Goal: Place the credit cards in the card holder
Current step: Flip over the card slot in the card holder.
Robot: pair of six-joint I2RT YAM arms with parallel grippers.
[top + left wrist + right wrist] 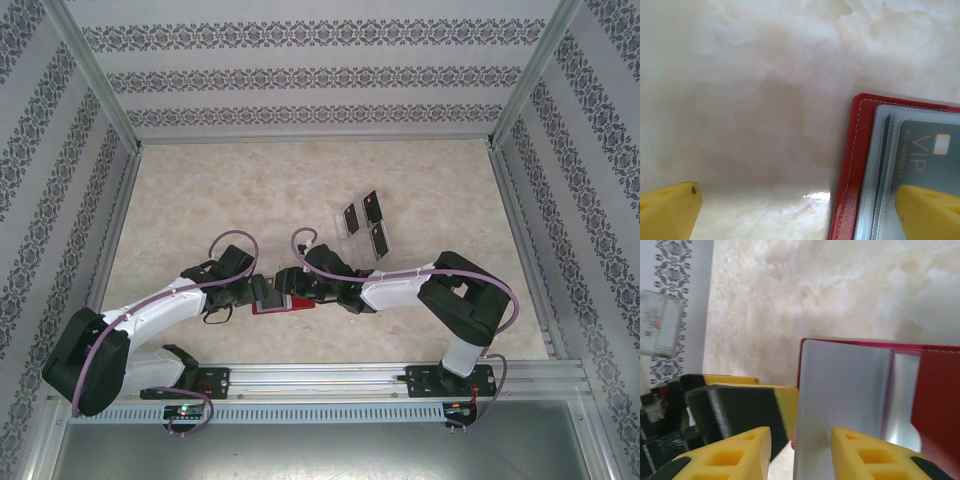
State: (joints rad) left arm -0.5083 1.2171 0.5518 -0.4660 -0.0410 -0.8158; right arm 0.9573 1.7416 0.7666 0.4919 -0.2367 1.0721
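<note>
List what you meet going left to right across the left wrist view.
Yellow fingertip → bare table → wallet's red edge → clear pocket → VIP card.

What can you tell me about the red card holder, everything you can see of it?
The card holder is a red leather-like wallet with pale stitching along its edge, lying open on the marble-look table towards its near edge. Inside are grey-blue clear pockets; one holds a dark card marked VIP. One finger of the open left end effector sits over the pockets, the other beyond its edge.
</note>
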